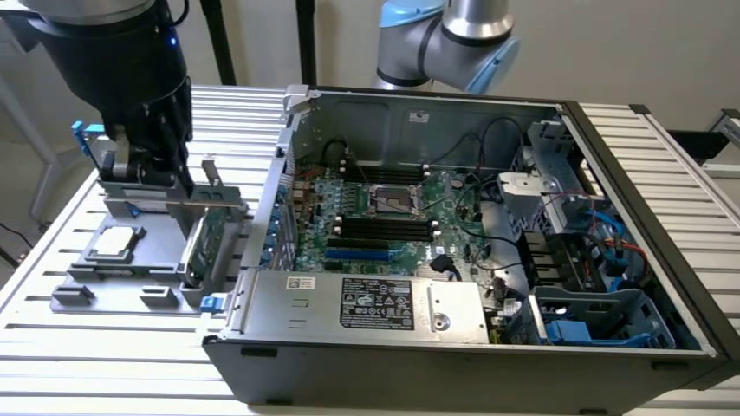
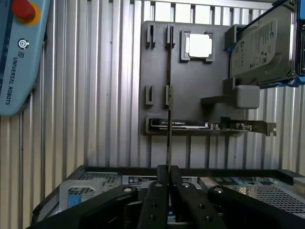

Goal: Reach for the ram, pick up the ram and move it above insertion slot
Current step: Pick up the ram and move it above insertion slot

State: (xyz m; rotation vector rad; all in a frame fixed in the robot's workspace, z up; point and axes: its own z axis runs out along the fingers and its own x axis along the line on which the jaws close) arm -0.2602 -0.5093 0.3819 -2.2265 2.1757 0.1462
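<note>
Ribbed metal slats form the tabletop [image 1: 104,325], on which a grey fixture tray [image 1: 116,277] and an open computer case [image 1: 463,347] are set. Over the tray's far edge, the gripper [image 2: 168,183] is clamped on the ram [image 2: 168,114], seen edge-on. Black insertion slots [image 1: 387,227] lie inside the case, in parallel rows.

The computer case [image 1: 463,260] sits on the table [image 1: 647,147]; the holder tray [image 1: 116,269] lies at the exterior view's left of it. The pincer [image 1: 151,178] hangs over the tray, apparently clamping the ram [image 2: 168,119].
</note>
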